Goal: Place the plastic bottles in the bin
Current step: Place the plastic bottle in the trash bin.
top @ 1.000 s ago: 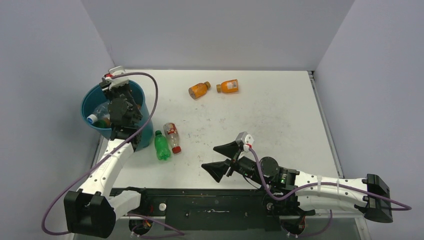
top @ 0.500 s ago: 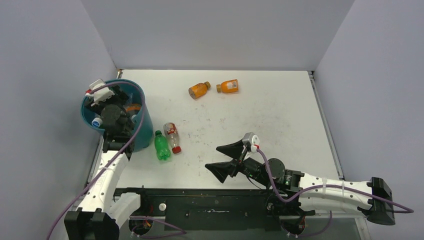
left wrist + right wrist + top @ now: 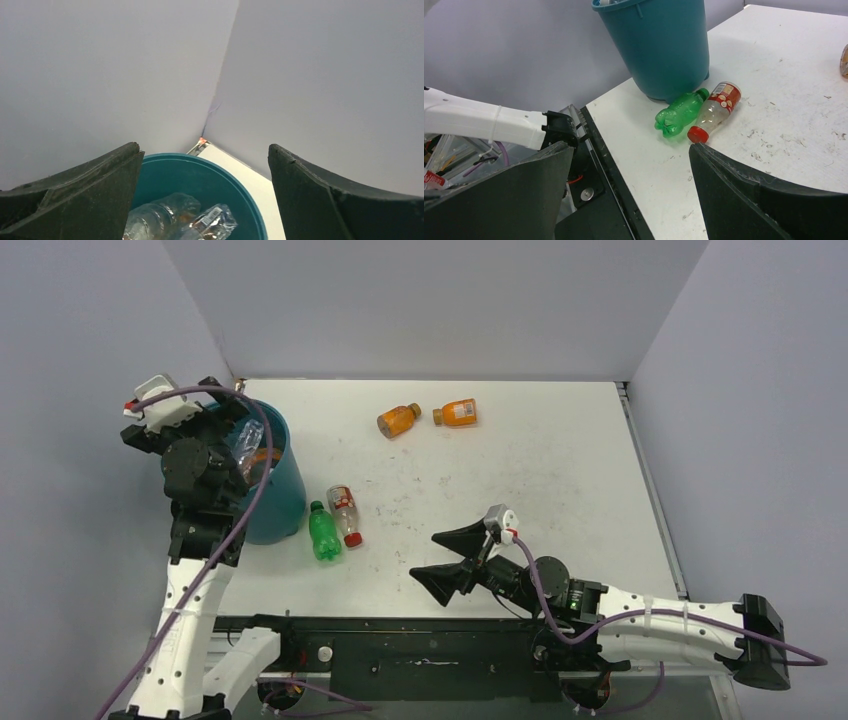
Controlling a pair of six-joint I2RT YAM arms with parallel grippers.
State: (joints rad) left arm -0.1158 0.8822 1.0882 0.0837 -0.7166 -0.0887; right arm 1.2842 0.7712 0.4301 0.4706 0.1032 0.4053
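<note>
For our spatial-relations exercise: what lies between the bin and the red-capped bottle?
The green bottle, between bin and red-capped bottle; clearest in the right wrist view.

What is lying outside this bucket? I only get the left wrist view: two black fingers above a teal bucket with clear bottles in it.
Observer: The top view shows a green bottle and a red-capped bottle lying side by side on the table, right beside the bin.
Visitor: Any more?
Observer: Yes. The left orange bottle and the right orange bottle lie near the table's far edge.
Visitor: Is the other arm holding anything?
Observer: No. The right gripper is open and empty, and its camera faces the green and red-capped bottles.
</note>
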